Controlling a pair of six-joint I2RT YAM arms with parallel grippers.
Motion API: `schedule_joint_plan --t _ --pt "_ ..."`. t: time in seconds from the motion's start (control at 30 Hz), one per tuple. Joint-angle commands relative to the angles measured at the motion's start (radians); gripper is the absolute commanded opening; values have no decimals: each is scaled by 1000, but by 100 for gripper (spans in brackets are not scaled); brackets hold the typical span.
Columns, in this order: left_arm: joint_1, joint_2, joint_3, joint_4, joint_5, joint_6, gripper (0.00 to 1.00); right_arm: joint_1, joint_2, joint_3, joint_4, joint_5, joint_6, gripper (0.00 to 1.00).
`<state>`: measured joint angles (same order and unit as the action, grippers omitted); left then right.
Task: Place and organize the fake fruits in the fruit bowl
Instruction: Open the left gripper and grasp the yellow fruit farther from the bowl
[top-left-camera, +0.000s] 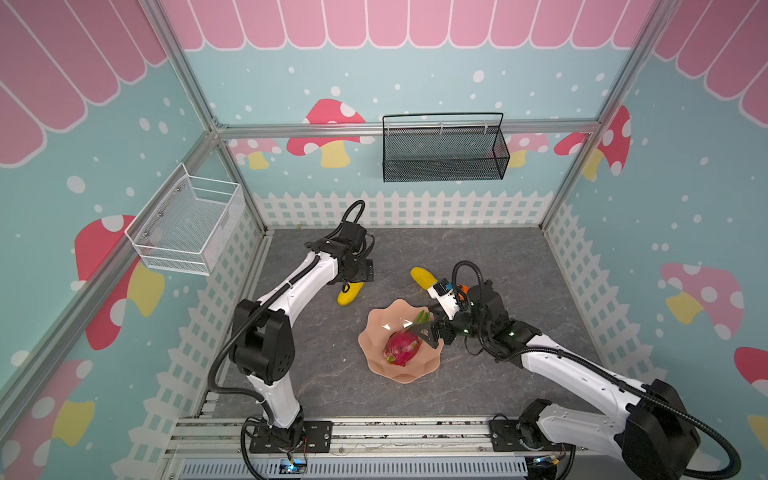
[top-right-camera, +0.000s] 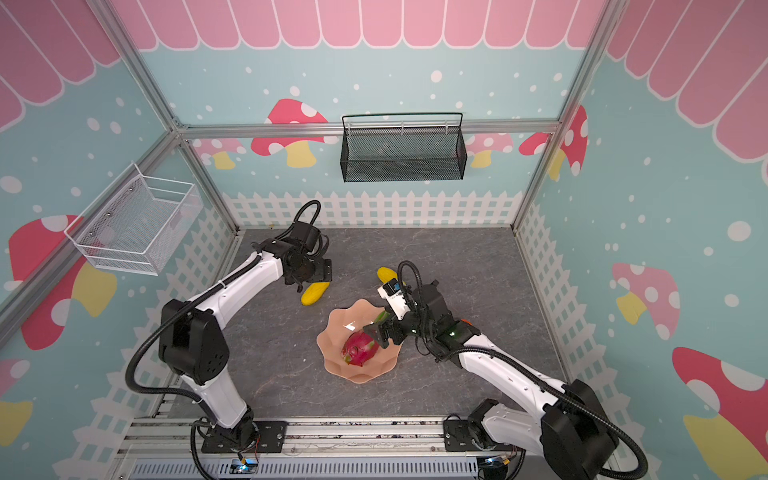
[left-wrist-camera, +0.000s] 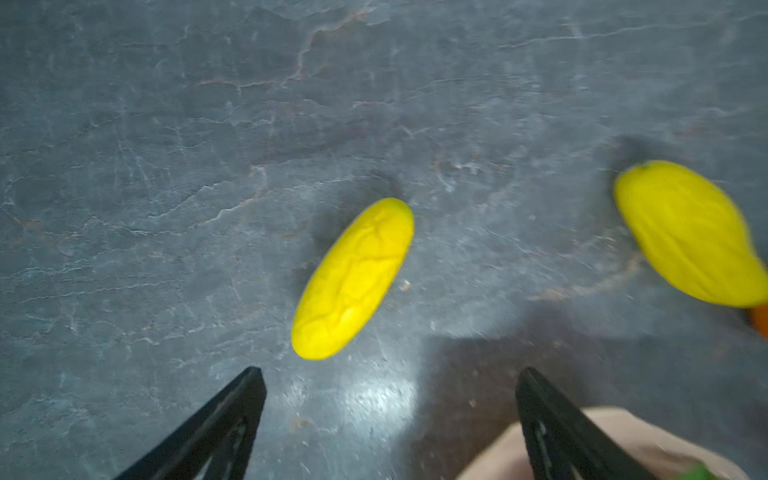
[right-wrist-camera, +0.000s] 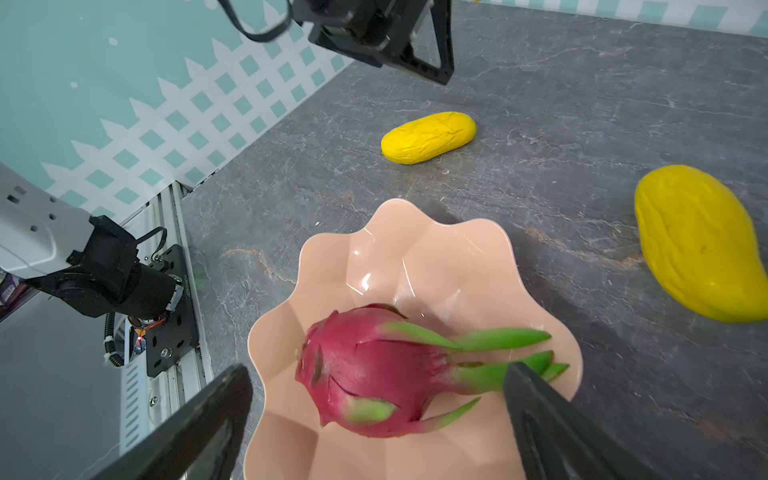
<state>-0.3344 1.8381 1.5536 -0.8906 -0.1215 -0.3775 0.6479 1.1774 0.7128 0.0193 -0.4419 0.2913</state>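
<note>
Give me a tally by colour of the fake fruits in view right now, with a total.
Magenta dragon fruit: 1, lying in the fruit bowl
Yellow fruits: 2, both outside the bowl
Orange: 1, only a sliver showing
Total: 4 fruits in view

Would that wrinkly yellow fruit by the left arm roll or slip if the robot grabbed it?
The wrinkly yellow fruit lies on its long rounded side on the table, so a sideways nudge would probably roll it. Its creased, matte skin should help the open left pincer grip. It looks moulded, likely stiff.
</note>
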Motion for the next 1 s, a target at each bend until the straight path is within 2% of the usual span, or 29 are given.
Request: schedule_joint_plan --t 0.0,0.3,0.37,0.73,0.87,0.97 --pt "16 67 31 12 4 50 92 -3 36 52 49 -53 -21 98" --pt "42 200 48 53 20 68 92 -4 85 54 61 -63 -20 98" --pt "49 219 52 56 29 68 90 -4 79 44 62 -56 -17 98" --pt "60 273 28 105 65 68 67 -3 51 25 60 -44 -1 98" --pt "61 238 -24 154 73 61 61 -4 49 25 55 -49 -5 98" --pt "62 211 -50 163 74 59 51 -4 63 30 57 -71 -9 98"
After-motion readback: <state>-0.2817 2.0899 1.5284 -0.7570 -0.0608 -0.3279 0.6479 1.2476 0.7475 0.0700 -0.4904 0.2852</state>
